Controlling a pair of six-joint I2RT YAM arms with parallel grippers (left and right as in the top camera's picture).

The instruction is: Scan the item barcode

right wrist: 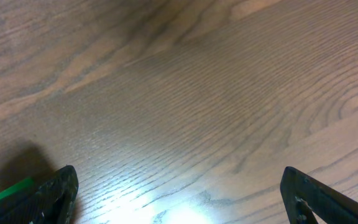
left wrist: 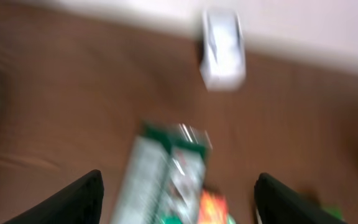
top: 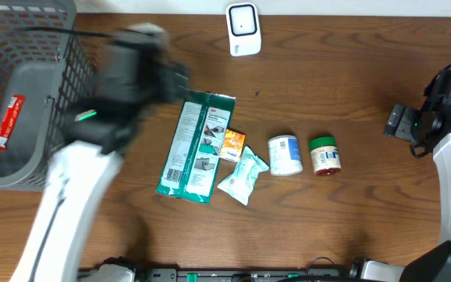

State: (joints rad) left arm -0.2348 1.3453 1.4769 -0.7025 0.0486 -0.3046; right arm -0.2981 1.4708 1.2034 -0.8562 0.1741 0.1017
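A flat green-and-white packet (top: 196,146) lies on the desk (top: 351,78) near the white scanner (top: 243,30). Only overhead shows the basket (top: 22,168). Both the left fingers (left wrist: 73,202) and right fingers (right wrist: 42,199) gape empty.

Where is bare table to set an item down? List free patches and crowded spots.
Free: the brown wooden table between the white scanner and the right gripper; also the front strip below the green-lidded jar. Crowded: the middle row from the green-and-white flat packet to that jar.
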